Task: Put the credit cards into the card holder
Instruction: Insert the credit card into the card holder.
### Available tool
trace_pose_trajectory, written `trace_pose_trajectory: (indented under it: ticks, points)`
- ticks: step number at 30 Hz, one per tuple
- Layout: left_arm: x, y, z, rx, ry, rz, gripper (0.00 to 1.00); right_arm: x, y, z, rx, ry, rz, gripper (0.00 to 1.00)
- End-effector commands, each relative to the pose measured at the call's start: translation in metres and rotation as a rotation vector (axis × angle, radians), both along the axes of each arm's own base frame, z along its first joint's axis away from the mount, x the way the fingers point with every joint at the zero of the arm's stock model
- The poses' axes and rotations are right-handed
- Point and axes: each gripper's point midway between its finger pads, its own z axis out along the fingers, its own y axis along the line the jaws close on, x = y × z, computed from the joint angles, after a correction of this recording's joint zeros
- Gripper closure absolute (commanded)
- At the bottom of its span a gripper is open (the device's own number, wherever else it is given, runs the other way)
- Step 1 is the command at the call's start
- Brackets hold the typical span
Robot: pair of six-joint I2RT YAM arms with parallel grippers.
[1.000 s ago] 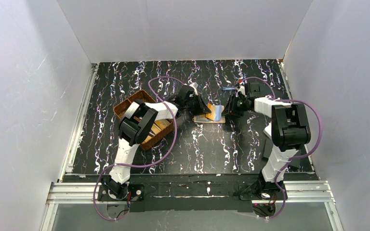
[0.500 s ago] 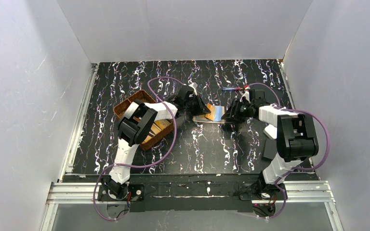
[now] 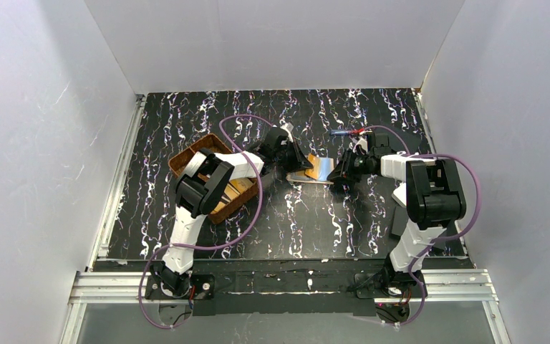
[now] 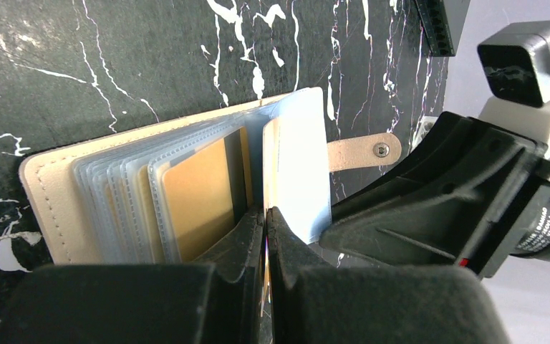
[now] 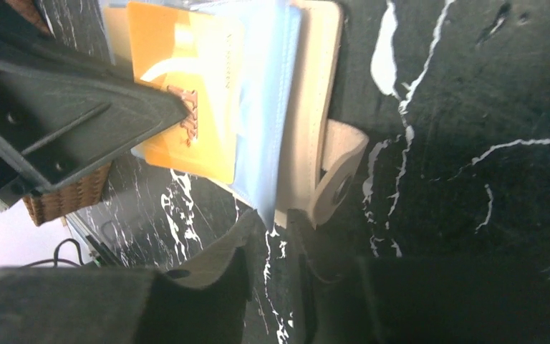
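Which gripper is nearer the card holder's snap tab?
Right. The right gripper sits just beside the snap tab; the left gripper pinches a credit card among the card holder's sleeves, farther off.

The beige card holder (image 4: 46,193) is lying open at the left hand's (image 4: 265,229) fingertips, which are pinching a tan credit card (image 5: 186,79) among its fanned clear sleeves.

White-and-black arm links (image 3: 185,228), purple cables (image 3: 247,115) (looping), matte black tools (image 4: 265,213)

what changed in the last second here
The right gripper shifted slightly toward the near edge, and the raised pale sleeve of the card holder now looks flatter. The left gripper stayed shut on the orange credit card; the woven tray did not move.
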Motion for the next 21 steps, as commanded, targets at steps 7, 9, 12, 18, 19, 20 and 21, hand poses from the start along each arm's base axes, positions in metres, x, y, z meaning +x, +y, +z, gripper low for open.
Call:
trace_pose_trajectory:
  ticks: [7, 9, 12, 18, 19, 20, 21]
  points:
    - [-0.007, 0.025, -0.009, 0.101, 0.017, 0.017, 1.0, 0.017, -0.003, -0.01, -0.026, -0.018, -0.01, 0.99]
    - [-0.005, 0.028, -0.008, 0.098, 0.021, 0.034, 1.0, 0.015, -0.003, -0.014, -0.03, -0.007, -0.007, 0.99]
    - [-0.002, 0.03, -0.007, 0.101, 0.01, 0.038, 1.0, 0.013, -0.004, -0.016, -0.032, 0.001, -0.006, 0.99]
    - [0.007, 0.031, -0.001, 0.111, -0.036, 0.031, 1.0, 0.011, -0.003, -0.016, -0.029, 0.004, 0.002, 0.99]
    - [0.009, 0.031, -0.002, 0.116, -0.041, 0.034, 1.0, 0.012, -0.003, -0.016, -0.026, 0.003, 0.003, 0.99]
    - [0.011, 0.03, -0.003, 0.117, -0.042, 0.032, 1.0, 0.011, -0.002, -0.015, -0.024, 0.003, 0.005, 0.99]
    - [0.012, 0.027, -0.003, 0.109, -0.04, 0.025, 1.0, 0.011, -0.002, -0.015, -0.023, 0.004, 0.006, 0.99]
